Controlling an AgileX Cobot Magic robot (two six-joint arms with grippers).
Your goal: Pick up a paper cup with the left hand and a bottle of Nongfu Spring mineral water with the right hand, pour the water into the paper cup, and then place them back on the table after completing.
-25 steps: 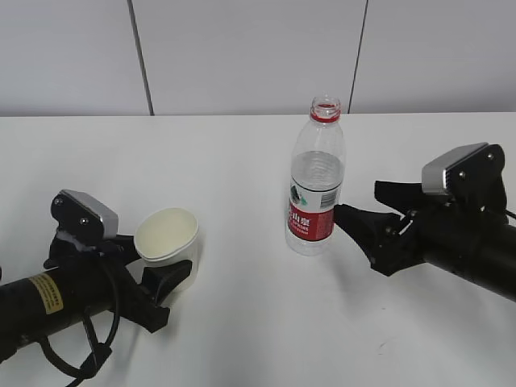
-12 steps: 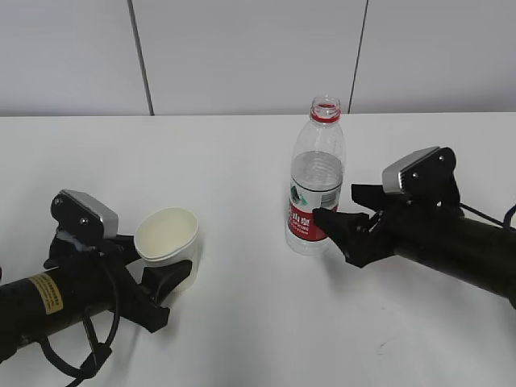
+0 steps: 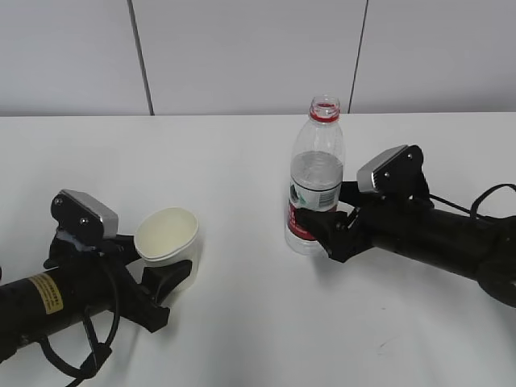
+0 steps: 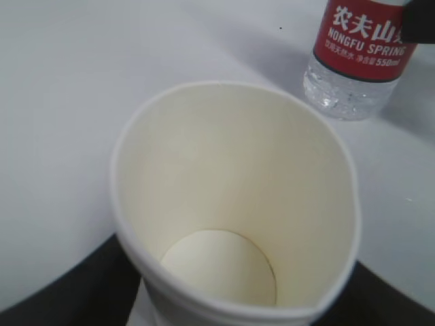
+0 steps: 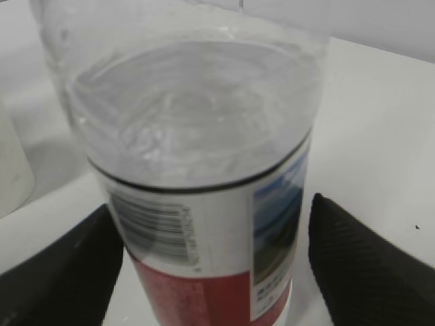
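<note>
On the table [image 3: 242, 161], the right hand [image 3: 321, 227] lies low at right, its fingers spread either side of one bottle [image 3: 315, 181] (uncapped, upright, partly filled with water [image 5: 197, 109]). At near left, the left hand [image 3: 165, 274] clasps one empty paper cup [image 3: 168, 242].

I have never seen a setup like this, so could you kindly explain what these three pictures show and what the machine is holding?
Two black robot arms work over a white table. One picture looks on from in front; the other two come from cameras on each wrist. The left gripper is clamped on an empty paper cup, whose rim is squeezed oval. The right gripper has its fingers either side of an uncapped water bottle, standing part full; gaps show beside it, so it looks not yet gripped.
</note>
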